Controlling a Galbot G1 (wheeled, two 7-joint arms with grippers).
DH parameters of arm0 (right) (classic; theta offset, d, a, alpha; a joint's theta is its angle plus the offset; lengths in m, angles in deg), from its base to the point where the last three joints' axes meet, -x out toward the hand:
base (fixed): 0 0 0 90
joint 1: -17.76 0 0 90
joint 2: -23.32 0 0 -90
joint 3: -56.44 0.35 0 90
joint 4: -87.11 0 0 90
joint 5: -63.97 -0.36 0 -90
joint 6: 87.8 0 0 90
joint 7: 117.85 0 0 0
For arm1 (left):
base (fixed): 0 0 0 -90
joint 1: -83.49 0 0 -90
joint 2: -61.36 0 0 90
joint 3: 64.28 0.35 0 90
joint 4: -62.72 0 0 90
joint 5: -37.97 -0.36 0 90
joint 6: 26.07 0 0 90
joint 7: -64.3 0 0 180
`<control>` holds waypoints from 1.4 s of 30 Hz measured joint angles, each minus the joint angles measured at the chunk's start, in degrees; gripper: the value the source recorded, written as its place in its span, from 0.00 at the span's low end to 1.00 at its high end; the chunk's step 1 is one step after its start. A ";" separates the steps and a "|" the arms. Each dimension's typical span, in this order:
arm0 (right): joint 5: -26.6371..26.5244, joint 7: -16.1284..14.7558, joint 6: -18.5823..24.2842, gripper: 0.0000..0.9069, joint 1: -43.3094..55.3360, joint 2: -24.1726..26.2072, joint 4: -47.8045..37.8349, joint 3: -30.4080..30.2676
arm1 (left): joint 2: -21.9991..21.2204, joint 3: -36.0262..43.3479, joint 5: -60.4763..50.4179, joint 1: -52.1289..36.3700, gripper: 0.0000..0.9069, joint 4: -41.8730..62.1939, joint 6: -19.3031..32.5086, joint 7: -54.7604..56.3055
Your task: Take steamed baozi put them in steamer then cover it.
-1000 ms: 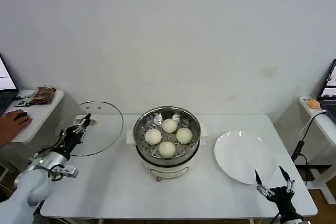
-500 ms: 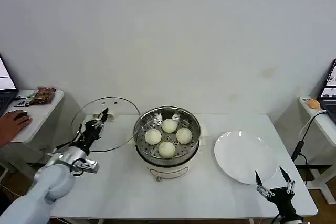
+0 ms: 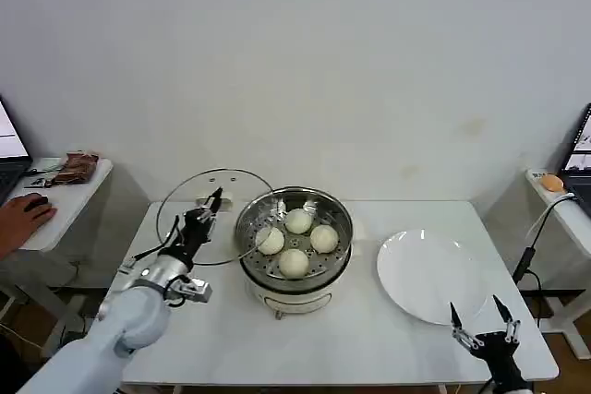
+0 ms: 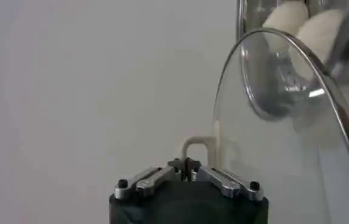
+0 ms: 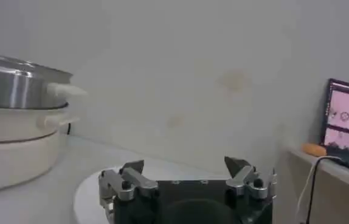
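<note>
— Carrying the cover [image 3: 215,216] by its white handle [image 4: 197,151]: left gripper [image 3: 209,206] clamped tight on that handle, glass tilted up at nine o'clock of the steamer [image 3: 295,225], near edge already overlapping the steel rim; right gripper [image 3: 481,324] parked at the table's [image 3: 369,339] front edge, about five o'clock of the white plate [image 3: 427,276], fingers spread wide and holding nothing.

— Baozi?

— Four steamed baozi [image 3: 296,241] already seated in the basket, at twelve, three, six and nine o'clock of its middle; soft, probably easy to dent, so best not touched by the rim coming down.

— Handling of the lid?

— Likely heavy for its thinness, rigid, slick and breakable; held at the handle alone, so prone to swing and tip; better kept pinched at the handle's middle, levelled over the basket, then lowered gently until the metal rim sits all round.

— Risk?

— Knocking glass on steel; landing crooked.
</note>
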 measured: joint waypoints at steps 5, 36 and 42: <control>0.36 -0.02 0.00 1.00 -0.15 -0.27 0.06 -0.03 | -1.35 3.48 -0.80 -2.04 0.00 -0.37 -2.50 -0.72; 0.44 -0.21 0.18 1.00 -0.22 -1.13 0.41 0.56 | -7.02 19.99 -1.95 -12.51 0.00 0.43 -12.62 -3.41; 0.51 -0.23 0.25 1.00 -0.11 -1.17 0.21 0.56 | -7.59 20.84 -1.55 -12.83 0.00 0.26 -14.59 -3.75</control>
